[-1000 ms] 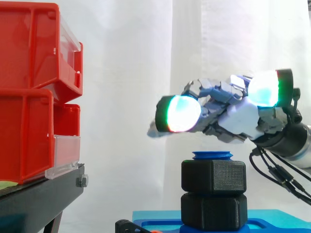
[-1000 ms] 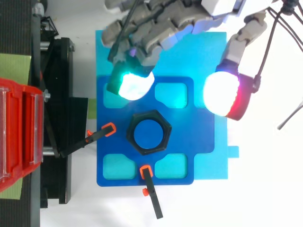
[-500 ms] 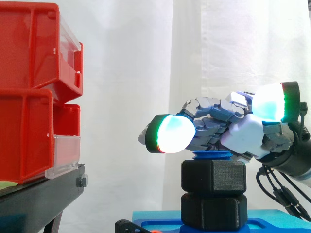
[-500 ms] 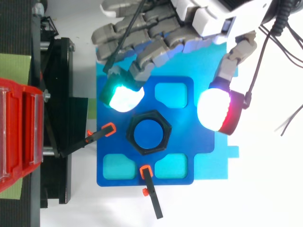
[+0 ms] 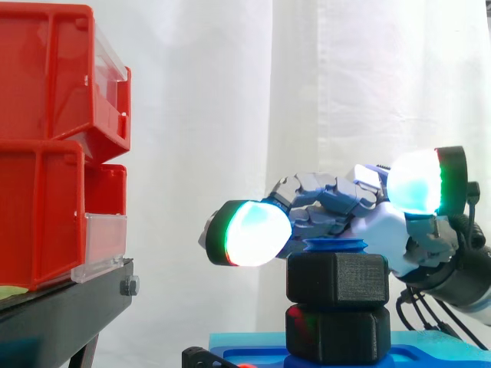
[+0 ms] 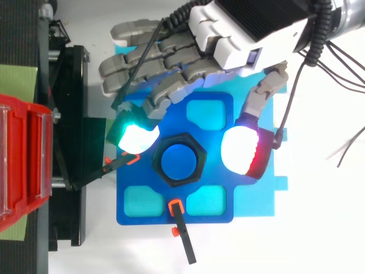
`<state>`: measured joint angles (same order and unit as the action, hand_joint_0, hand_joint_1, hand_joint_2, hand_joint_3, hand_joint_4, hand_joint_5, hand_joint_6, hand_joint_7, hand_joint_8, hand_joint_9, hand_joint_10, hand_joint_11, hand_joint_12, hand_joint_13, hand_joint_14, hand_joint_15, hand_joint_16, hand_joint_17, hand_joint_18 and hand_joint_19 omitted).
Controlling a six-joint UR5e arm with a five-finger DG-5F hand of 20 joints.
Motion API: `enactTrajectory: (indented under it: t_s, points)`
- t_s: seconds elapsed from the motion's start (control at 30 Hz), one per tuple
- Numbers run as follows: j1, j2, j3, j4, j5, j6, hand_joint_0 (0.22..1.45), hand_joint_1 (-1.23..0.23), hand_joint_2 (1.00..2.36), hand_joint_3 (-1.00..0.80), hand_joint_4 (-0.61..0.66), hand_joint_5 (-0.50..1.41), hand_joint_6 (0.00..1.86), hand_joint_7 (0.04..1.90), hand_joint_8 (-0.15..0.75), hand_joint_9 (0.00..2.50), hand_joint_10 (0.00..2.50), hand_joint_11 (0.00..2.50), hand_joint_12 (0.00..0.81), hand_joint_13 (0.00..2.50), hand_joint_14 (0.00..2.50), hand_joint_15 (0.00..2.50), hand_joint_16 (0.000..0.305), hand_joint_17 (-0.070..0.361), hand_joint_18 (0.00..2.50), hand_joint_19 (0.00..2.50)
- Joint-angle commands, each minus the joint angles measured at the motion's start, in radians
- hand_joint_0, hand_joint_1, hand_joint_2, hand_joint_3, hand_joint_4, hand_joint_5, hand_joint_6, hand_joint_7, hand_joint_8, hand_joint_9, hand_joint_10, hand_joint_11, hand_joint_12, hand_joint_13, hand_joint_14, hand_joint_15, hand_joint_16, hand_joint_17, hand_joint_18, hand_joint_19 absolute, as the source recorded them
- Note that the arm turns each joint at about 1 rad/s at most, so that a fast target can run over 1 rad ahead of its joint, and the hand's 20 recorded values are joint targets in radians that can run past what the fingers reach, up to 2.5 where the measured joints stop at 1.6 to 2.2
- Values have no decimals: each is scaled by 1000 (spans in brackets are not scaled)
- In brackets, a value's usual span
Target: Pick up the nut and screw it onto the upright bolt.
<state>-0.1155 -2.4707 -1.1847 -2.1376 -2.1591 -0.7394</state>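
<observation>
A black hex nut (image 6: 180,160) sits on the upright blue bolt (image 6: 178,162). In the side view this nut (image 5: 337,280) is stacked over a second black hex piece (image 5: 337,333), with the bolt's blue top (image 5: 335,245) just showing above it. My hand (image 6: 245,28) hovers over the bolt, open, with fingers spread and lightly bent. One glowing fingertip (image 6: 136,138) hangs left of the nut and the thumb pad (image 6: 242,151) right of it. Neither visibly touches the nut. In the side view the hand (image 5: 381,228) is level with the bolt top, behind it.
The bolt stands on a dark blue fixture plate (image 6: 245,188) over a lighter blue sheet (image 6: 268,200). Two orange-tipped clamps (image 6: 131,157) (image 6: 177,208) hold the plate. Red bins (image 5: 46,153) on a black stand (image 5: 61,307) rise at the left.
The hand has come down and moved towards the bolt. Its glowing pads, earlier beyond and above the nut, now flank it on both sides.
</observation>
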Motion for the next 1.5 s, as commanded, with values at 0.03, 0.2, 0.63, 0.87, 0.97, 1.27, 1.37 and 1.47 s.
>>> enactTrajectory:
  t_s: [0.03,0.2,0.63,0.87,0.97,1.27,1.37,1.47]
  points:
    - [2,-11,10,12,-2,23,416,-152,1000,-500,103,-250,501,593,221,279,0,0,351,181,0,0,58,129,0,0]
    - [2,-11,10,8,-2,20,419,-153,1000,-500,131,-238,501,641,226,285,0,0,350,195,0,0,57,128,0,0]
    - [3,-11,5,-15,-4,17,439,-181,1000,-500,204,-196,503,801,250,374,0,0,345,267,0,0,55,123,7,0]
    - [-3,-11,5,-18,-5,18,456,-213,1000,-500,229,-162,503,1060,259,435,0,0,338,310,0,0,53,118,69,0]
    - [-7,-11,5,-13,-8,18,461,-224,1000,-500,202,-148,502,1217,266,461,0,0,333,335,0,0,51,116,105,0]
    - [-23,-11,5,-1,-28,20,473,-265,1000,-500,205,-143,657,1143,284,611,0,0,316,449,0,0,50,112,235,0]
    - [-27,-10,5,7,-33,20,479,-277,1000,-500,218,-140,725,1040,290,670,0,3,314,486,0,0,49,109,281,0]
    - [-33,-10,5,12,-39,20,482,-284,1000,-500,218,-131,745,1003,292,708,0,14,308,510,0,0,48,108,308,0]
